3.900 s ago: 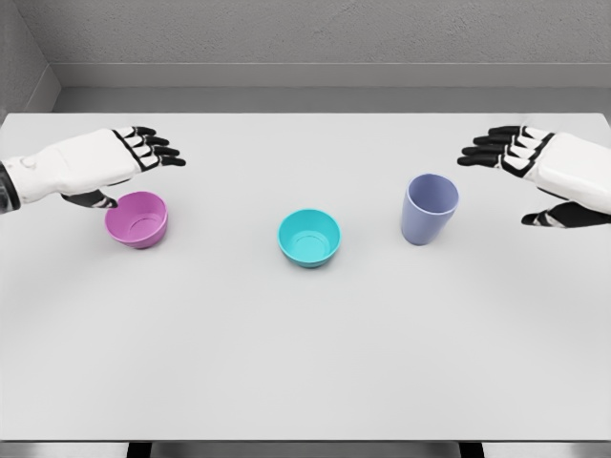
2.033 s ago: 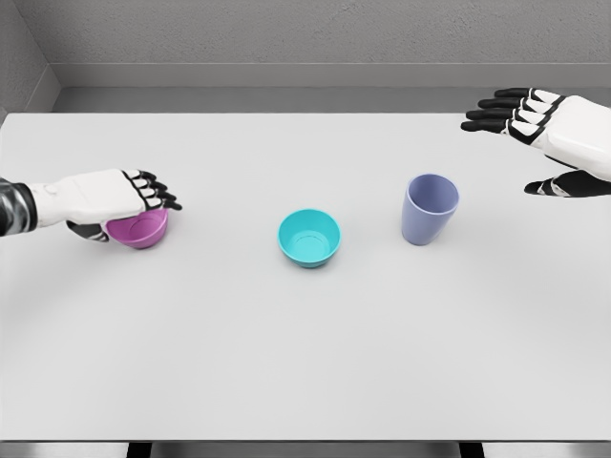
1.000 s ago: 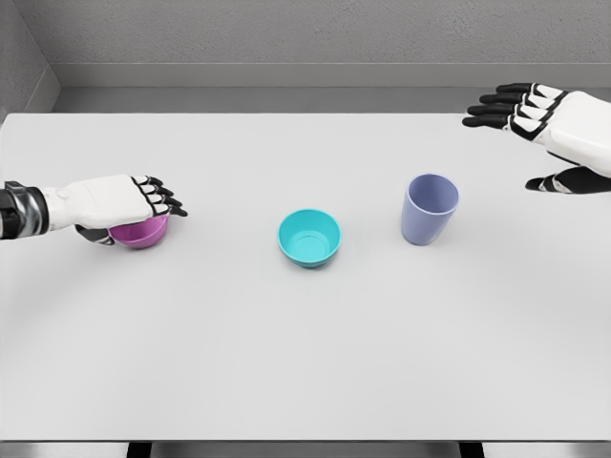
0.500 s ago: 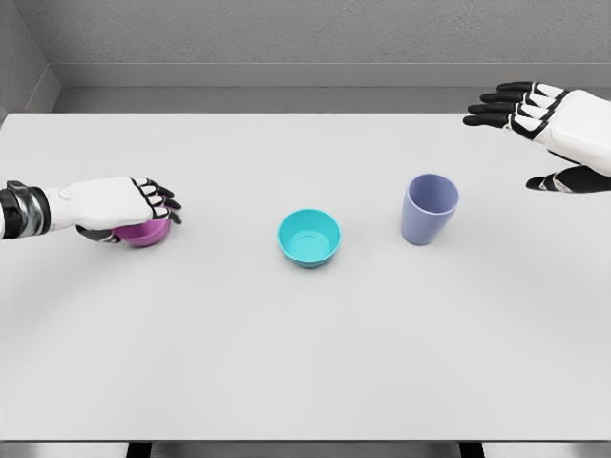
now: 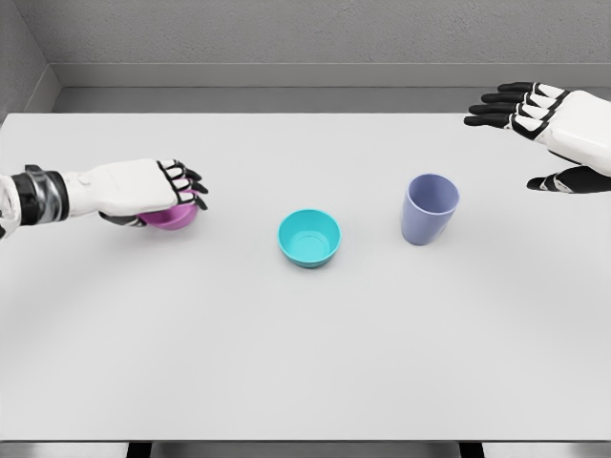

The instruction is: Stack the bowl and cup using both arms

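My left hand (image 5: 172, 196) is curled over a purple bowl (image 5: 175, 217) at the left of the white table (image 5: 305, 343), gripping it from above so that only its lower rim shows. A teal bowl (image 5: 309, 238) stands upright at the middle of the table, to the right of that hand. A lavender cup (image 5: 429, 208) stands upright further right. My right hand (image 5: 535, 134) hovers with spread fingers above the table's far right, apart from the cup.
A grey wall (image 5: 305, 38) runs behind the table's back edge. The table's front edge lies at the bottom of the view.
My left hand closed down over the purple bowl and has carried it to the right and slightly up, toward the teal bowl. The right hand rose earlier and has since stayed put.
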